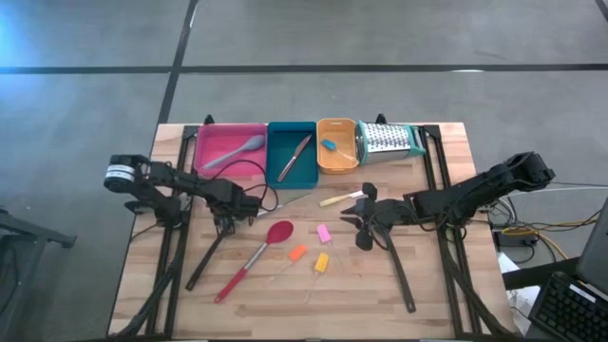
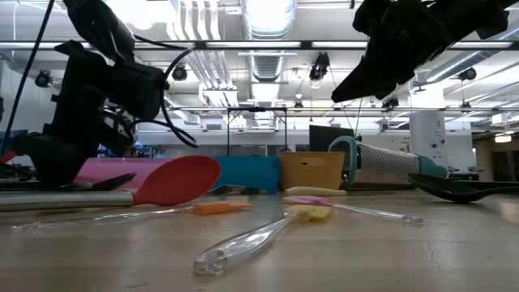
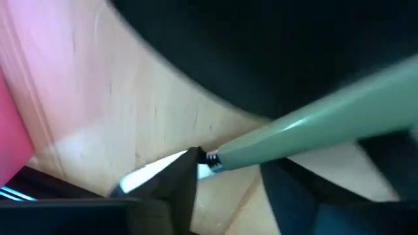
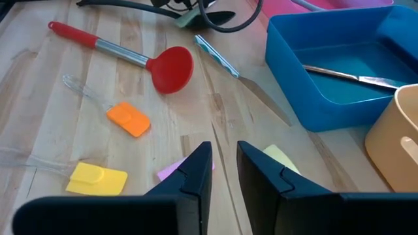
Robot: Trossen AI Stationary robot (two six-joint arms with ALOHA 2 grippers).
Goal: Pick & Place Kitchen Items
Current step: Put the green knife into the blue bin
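High view, left gripper [image 1: 226,203] low over a dark utensil [image 1: 285,202] near the pink tray [image 1: 204,144], grip unclear, right gripper [image 1: 364,217] part-open, empty, glossy red spoon [image 1: 278,233] on wood.

Light here pours down from long ceiling tubes [image 2: 268,16], which burn out to white glare in the low view and leave both arms as near-black silhouettes against them. From above, the bench [image 1: 427,285] is evenly and softly lit, with only faint shadows under the arms and the red spoon [image 1: 271,242]. At bench level the clear handle [image 2: 243,243] nearest the lens is soft, and a pale sheen lies on the wood. The left wrist view is heavily smeared, its green handle [image 3: 313,134] streaked. The right wrist view is crisp, with the gripper fingers [image 4: 196,173] dark and slightly soft.
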